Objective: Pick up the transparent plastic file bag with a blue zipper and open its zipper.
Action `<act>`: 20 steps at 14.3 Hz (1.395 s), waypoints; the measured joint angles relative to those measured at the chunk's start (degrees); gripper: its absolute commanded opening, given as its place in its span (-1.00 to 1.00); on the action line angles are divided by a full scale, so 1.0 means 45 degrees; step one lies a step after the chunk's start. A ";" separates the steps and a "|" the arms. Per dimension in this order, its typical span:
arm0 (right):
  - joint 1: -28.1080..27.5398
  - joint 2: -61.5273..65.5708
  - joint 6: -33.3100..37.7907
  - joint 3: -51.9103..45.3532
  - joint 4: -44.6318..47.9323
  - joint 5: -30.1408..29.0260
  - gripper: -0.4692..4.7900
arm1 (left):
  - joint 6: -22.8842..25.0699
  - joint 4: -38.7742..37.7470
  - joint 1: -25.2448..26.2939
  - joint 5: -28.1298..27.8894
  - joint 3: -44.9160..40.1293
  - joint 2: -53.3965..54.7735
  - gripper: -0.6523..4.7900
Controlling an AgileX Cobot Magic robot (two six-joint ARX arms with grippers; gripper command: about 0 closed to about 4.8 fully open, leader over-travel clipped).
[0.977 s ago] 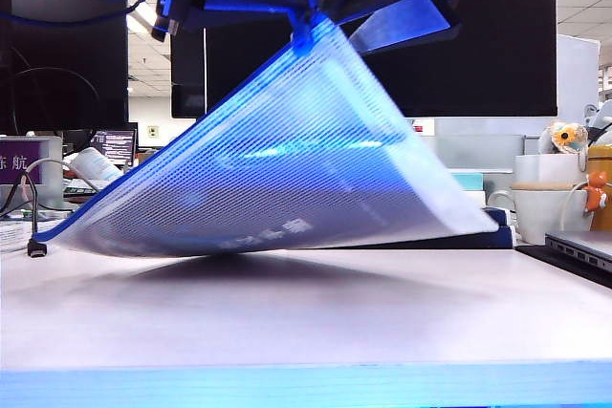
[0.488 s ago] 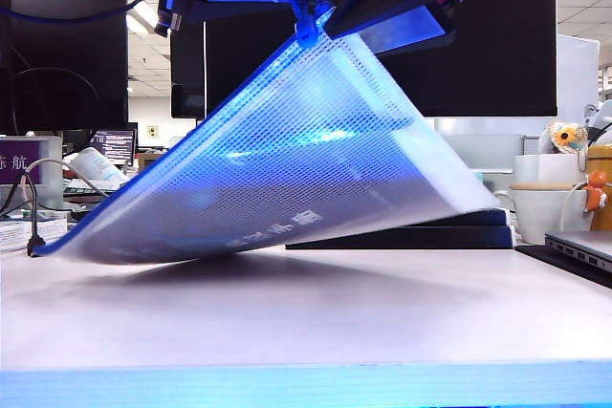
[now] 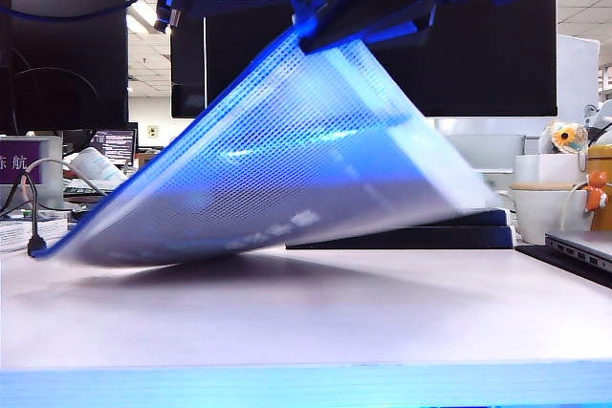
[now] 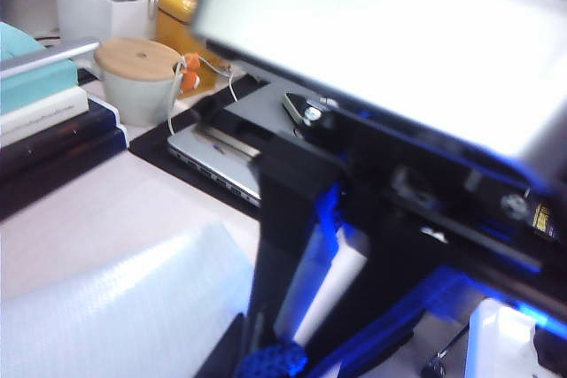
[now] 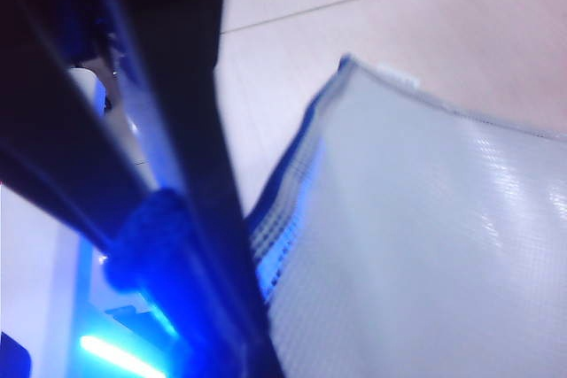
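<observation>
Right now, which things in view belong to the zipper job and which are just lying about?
Job:
file bag, raised at one corner
blue zipper
left gripper, shut on the bag
right gripper, shut at the zipper end

Lying about:
mug
laptop
books
cable

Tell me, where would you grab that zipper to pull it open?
By its slider or cord pull at the bag's raised top corner, coming from the side. The blue zipper slopes down the lifted edge, and both the left gripper and right gripper are already shut there.
</observation>
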 measured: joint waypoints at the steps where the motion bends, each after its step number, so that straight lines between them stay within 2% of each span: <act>1: 0.0000 0.0024 0.0019 0.0000 -0.0010 0.0068 -0.84 | 0.0175 -0.0233 0.0005 -0.0170 0.0000 -0.0005 -0.78; 5: -0.0005 0.0053 0.0204 0.0000 -0.0092 0.0651 -0.84 | 0.1302 -0.1695 0.0121 -0.1107 0.0000 -0.0010 -0.78; 9: 0.0000 -0.0019 0.0301 0.0000 -0.0073 0.0699 -0.84 | 0.1919 -0.2754 0.0753 -0.1185 0.0015 -0.0034 -0.78; 14: -0.0005 -0.0306 0.0427 -0.0005 0.0092 0.0908 -0.84 | 0.2710 -0.3808 0.0913 -0.1710 0.0068 -0.0044 -0.78; 17: -0.0010 -0.0398 0.0583 0.0034 0.0063 0.1044 -0.84 | 0.3152 -0.4357 0.0918 -0.2555 0.0068 -0.0039 -0.78; 20: -0.0024 -0.0486 0.0685 0.1258 -0.0209 0.1239 -0.84 | 0.3449 -0.5119 0.1676 -0.3351 0.0063 0.0131 -0.78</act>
